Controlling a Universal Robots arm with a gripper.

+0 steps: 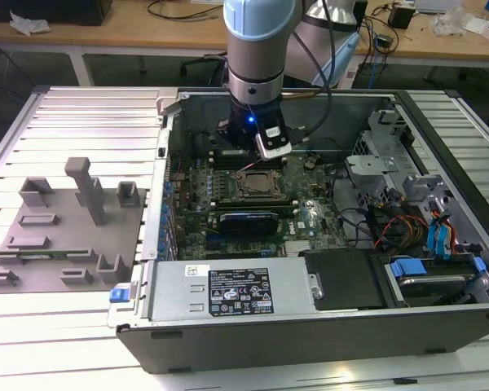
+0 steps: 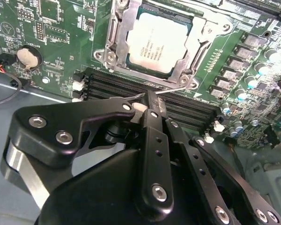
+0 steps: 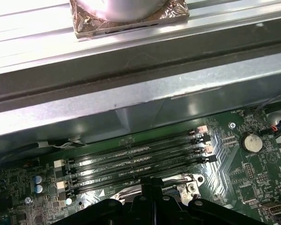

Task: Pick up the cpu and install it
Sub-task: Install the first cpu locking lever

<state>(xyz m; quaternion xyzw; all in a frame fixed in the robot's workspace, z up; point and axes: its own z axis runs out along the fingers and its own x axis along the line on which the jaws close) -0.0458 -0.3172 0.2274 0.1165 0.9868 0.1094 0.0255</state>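
Pincer (image 2: 150,101) hangs inside the open computer case (image 1: 310,342), just above the motherboard (image 1: 310,216), fingers pressed together and holding nothing. The cpu (image 2: 157,42) lies flat in its socket frame (image 2: 114,28), silvery lid up, just beyond the fingertips. Memory slots (image 3: 136,161) run beside the socket. Grey upright blocks (image 1: 85,191) stand on the table (image 1: 73,326) at the exterior view's left.

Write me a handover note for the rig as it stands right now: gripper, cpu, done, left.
Gripper: fingers together, nothing between them, above the memory slots beside the socket frame inside the open computer case.
CPU: lying flat in the socket on the motherboard, lid up.
Done: cpu appears placed in the socket.
Left: the thin metal lever sits by the fingertips; whether the socket is latched cannot be told.
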